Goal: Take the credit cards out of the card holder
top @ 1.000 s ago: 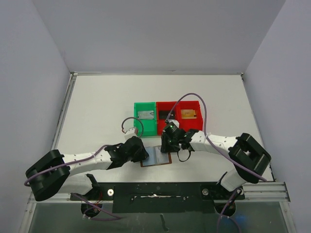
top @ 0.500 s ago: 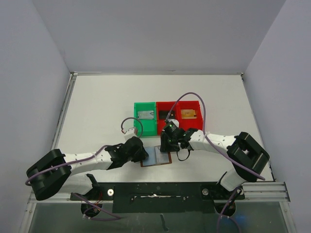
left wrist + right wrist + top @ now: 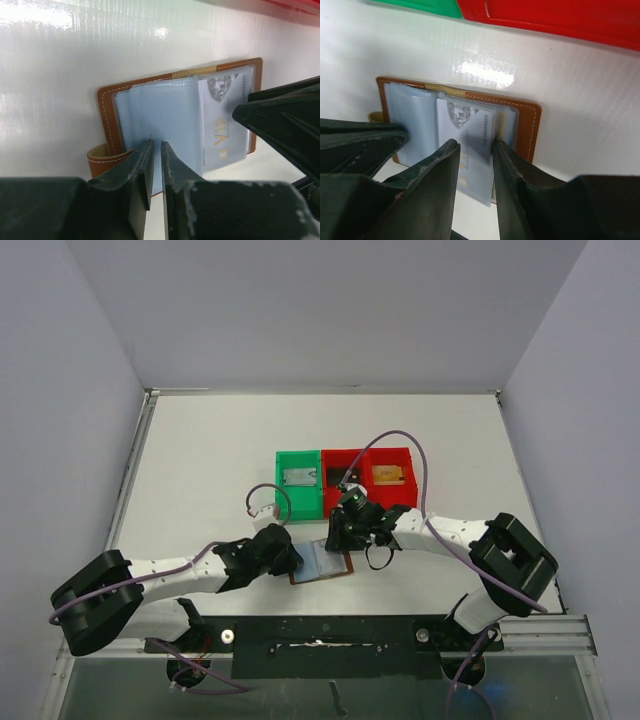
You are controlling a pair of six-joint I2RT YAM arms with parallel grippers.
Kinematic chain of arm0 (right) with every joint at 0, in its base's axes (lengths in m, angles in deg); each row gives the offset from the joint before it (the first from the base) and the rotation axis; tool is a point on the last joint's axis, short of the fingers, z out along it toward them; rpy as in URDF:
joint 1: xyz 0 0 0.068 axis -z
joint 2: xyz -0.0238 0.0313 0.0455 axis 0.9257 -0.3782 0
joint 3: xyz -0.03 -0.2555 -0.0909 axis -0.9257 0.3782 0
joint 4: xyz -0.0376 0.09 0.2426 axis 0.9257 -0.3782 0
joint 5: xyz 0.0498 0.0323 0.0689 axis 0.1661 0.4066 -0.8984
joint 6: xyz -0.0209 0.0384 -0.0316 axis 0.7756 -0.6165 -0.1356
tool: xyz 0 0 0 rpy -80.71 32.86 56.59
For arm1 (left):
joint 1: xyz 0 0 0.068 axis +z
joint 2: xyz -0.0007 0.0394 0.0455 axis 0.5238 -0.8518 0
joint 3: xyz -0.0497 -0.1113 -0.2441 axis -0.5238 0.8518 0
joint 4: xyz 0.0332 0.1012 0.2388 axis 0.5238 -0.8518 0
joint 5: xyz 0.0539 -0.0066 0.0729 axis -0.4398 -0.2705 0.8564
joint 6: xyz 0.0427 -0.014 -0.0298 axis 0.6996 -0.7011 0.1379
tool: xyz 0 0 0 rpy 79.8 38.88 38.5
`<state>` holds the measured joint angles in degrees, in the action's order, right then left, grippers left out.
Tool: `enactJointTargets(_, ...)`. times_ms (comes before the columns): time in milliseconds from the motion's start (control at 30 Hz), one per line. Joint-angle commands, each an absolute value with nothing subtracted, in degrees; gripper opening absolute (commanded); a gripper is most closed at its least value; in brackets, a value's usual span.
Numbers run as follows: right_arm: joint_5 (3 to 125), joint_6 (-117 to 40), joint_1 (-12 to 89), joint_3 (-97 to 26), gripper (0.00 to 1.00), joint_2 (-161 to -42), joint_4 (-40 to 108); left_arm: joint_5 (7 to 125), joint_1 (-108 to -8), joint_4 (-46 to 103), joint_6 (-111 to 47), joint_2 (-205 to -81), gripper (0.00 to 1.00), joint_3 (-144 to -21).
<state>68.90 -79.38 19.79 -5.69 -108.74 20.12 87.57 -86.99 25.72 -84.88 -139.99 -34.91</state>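
The card holder (image 3: 322,564) lies open and flat on the white table, brown leather rim (image 3: 105,115) around pale blue sleeves (image 3: 165,115). A grey-white credit card (image 3: 470,135) with gold "VIP" lettering (image 3: 220,135) sticks partly out of its right sleeve. My right gripper (image 3: 474,145) is open and straddles that card, its right finger against the card's edge. My left gripper (image 3: 155,146) rests tip-down on the left blue sleeve, jaws closed to a thin slit with nothing seen between them. From above, both grippers (image 3: 285,558) (image 3: 340,538) crowd the holder.
A green bin (image 3: 299,483) and two red bins (image 3: 367,478) stand just beyond the card holder, each with a small item inside. The red bin wall (image 3: 545,20) is close above my right gripper. Purple cables loop over both arms.
My left jaws have narrowed to a slit over the left sleeve. The right gripper has shifted slightly over the card. The card holder has hardly moved.
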Motion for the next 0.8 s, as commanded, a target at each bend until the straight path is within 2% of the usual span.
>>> enactJointTargets(0,63.0,-82.0,19.8,-4.9,0.32,-104.1,29.5,87.8,-87.1,23.3,-85.3,-139.3,0.12,-33.2)
enactJointTargets(233,62.8,-84.8,19.9,-1.5,0.27,-100.7,32.9,88.3,-87.2,22.8,-85.8,-137.5,0.12,-32.6)
enactJointTargets(500,63.2,-84.8,20.1,-1.6,0.25,-102.9,30.6,88.4,-87.1,21.8,-85.6,-135.1,0.13,-33.5)
enactJointTargets(667,64.9,-85.8,20.6,-0.3,0.14,-104.2,30.2,87.7,-87.1,20.6,-84.2,-131.7,0.21,-35.8)
enactJointTargets(767,63.8,-87.1,22.0,2.7,0.10,-103.6,33.5,85.8,-87.2,23.5,-83.3,-130.3,0.26,-37.0)
